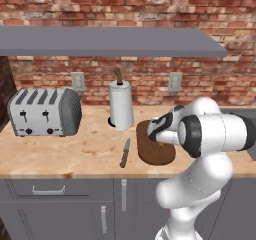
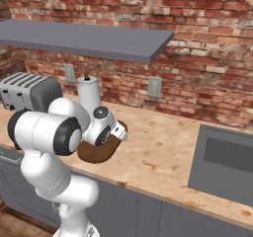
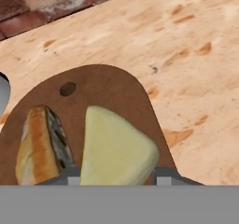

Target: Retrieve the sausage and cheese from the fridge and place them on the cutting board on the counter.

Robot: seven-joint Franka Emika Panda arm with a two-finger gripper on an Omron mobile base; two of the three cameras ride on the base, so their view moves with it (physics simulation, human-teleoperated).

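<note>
The dark brown oval cutting board (image 3: 107,85) lies on the light wooden counter (image 3: 196,55). My gripper (image 3: 117,178) hovers low over the board's far end, shut on the pale yellow cheese (image 3: 114,148) wedge, with a grey fingertip at each side of it. Left of the cheese, the sausage (image 3: 42,146) lies on the board; it looks tan-orange with a dark side. From the base views, the hand (image 1: 161,129) sits over the board (image 1: 156,155), and the arm hides the cheese. The fridge is out of view.
A brown-handled knife (image 1: 125,153) lies just left of the board. A paper towel roll (image 1: 121,106) stands behind it, with a silver toaster (image 1: 45,113) at far left. A grey shelf (image 1: 110,41) hangs overhead. A sink (image 2: 227,162) is set into the counter at right.
</note>
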